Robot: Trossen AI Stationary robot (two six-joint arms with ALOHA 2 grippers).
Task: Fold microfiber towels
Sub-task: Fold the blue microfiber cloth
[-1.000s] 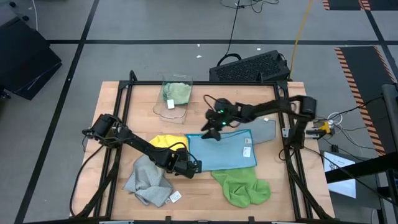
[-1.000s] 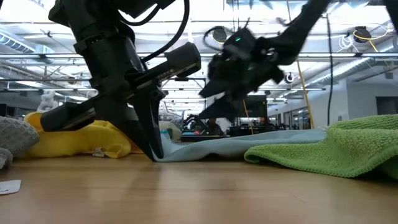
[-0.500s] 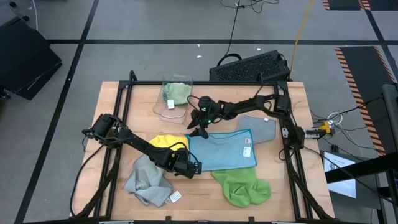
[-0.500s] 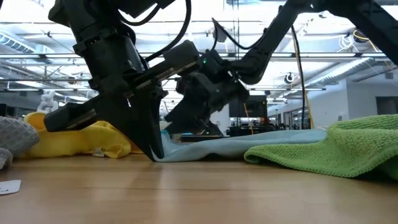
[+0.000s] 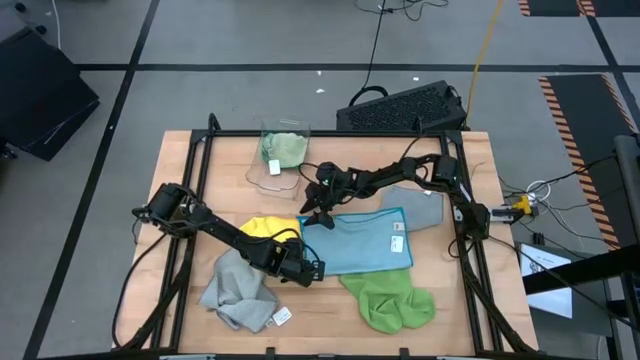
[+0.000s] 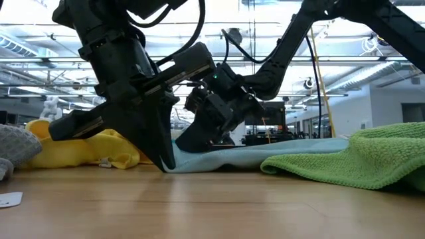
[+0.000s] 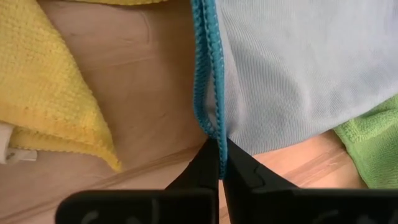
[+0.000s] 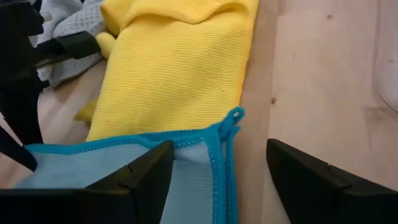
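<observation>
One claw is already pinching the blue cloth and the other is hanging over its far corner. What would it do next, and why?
Probably lower the open right claw onto the light blue square microfiber towel's far corner and close. The left claw is shut on the near corner's hem, while the right wrist view shows the other corner lying loose between that claw's spread fingers, beside the yellow microfiber towel. Both corners held would allow a fold.

over the last second the right gripper (image 5: 308,211) has swung away from the middle of the light blue towel's (image 5: 358,243) far edge and across toward its far corner next to the yellow towel (image 5: 262,226). it has also dropped lower, and now hangs right above that corner, its fingers (image 8: 140,177) spread to either side of the hem.
</observation>
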